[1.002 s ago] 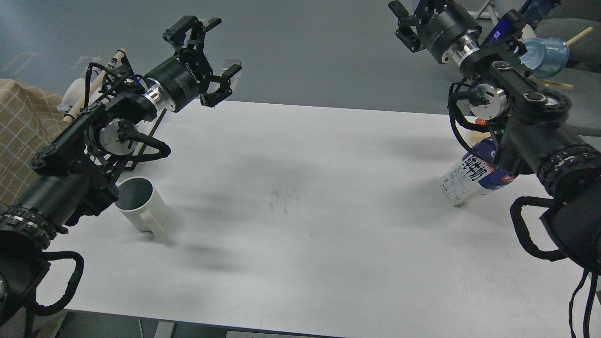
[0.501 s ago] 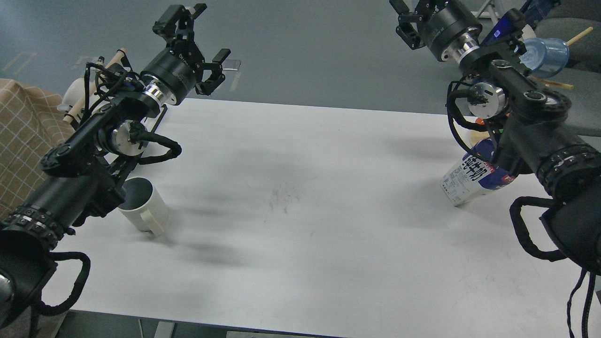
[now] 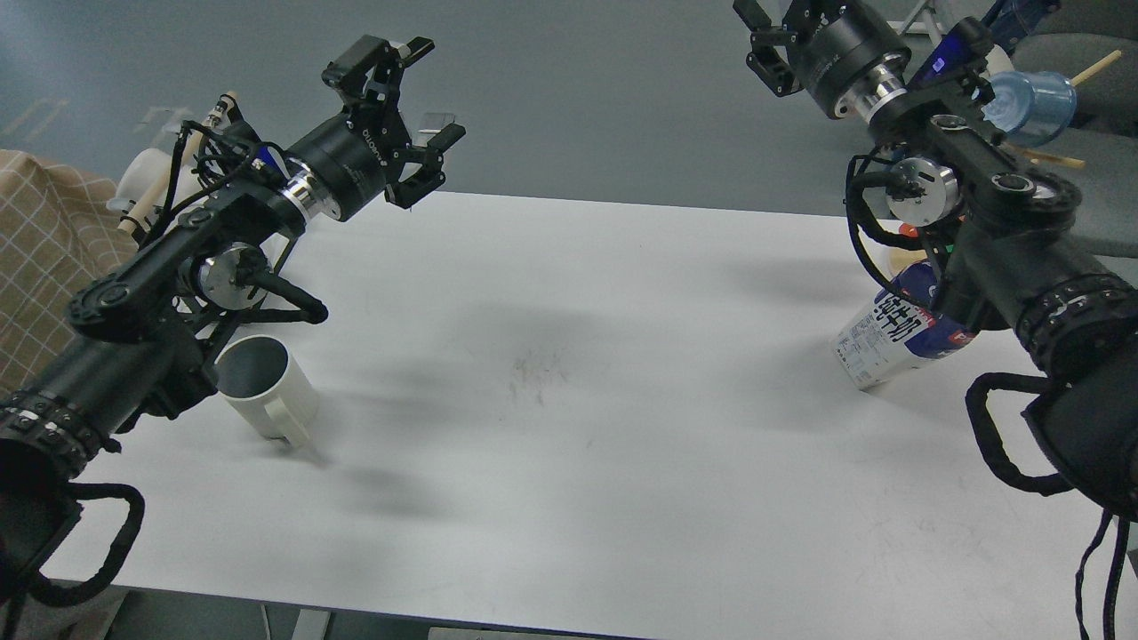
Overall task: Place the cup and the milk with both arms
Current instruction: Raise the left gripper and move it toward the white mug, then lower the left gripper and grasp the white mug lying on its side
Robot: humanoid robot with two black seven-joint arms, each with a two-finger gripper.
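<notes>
The cream-white cup [image 3: 267,391] with a dark inside stands on the white table [image 3: 578,400] at the left, its handle toward me, partly under my left arm. My left gripper [image 3: 416,102] is open and empty, raised above the table's far left edge. The milk carton [image 3: 893,335], blue and white with black characters, stands at the right, its top hidden behind my right arm. My right gripper [image 3: 766,40] is raised high beyond the table's far right edge, empty; its fingers are partly cut off by the frame.
A blue cup [image 3: 1031,102] and wooden sticks sit on a rack at the far right. A beige checked cloth [image 3: 40,249] lies at the left edge. White things on wooden pegs [image 3: 147,178] stand behind my left arm.
My left gripper swung left and up, then came back right and forward, its wrist turning. The right arm barely moved. Cup and carton stayed put.
</notes>
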